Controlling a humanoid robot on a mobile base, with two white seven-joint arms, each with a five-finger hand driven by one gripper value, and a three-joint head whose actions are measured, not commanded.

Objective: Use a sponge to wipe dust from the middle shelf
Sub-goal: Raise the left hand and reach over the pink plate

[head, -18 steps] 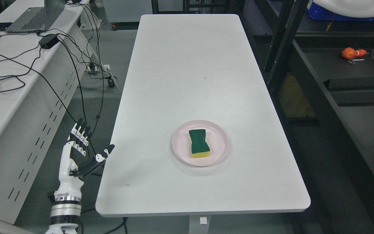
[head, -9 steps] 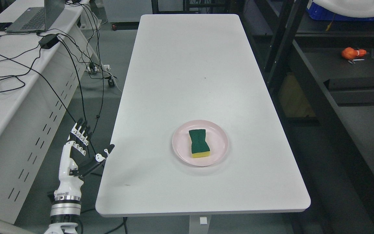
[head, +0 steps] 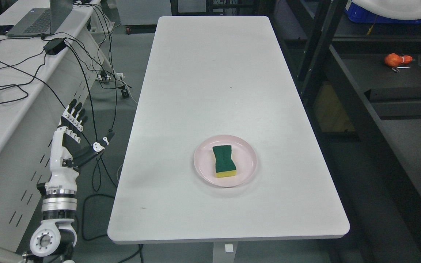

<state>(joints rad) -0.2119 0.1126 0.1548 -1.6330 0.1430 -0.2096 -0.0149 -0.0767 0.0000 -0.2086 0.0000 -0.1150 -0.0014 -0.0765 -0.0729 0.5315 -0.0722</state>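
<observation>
A sponge (head: 224, 161), green on top and yellow underneath, lies on a pink plate (head: 246, 151) on the near half of a long white table (head: 210, 80). My left hand (head: 78, 133) is raised beside the table's left edge, over the floor, far left of the sponge. Its fingers are spread and it holds nothing. A dark metal shelf rack (head: 397, 91) stands to the right of the table. The right arm is out of view.
A white desk (head: 2, 109) at the left carries a laptop (head: 35, 18), a power brick and black cables that hang down near my left hand. An orange object (head: 395, 59) lies on the rack's shelf at the right.
My left hand has risen and moved left, away from the table's edge, with more of the forearm now showing. The sponge and plate have not moved.
</observation>
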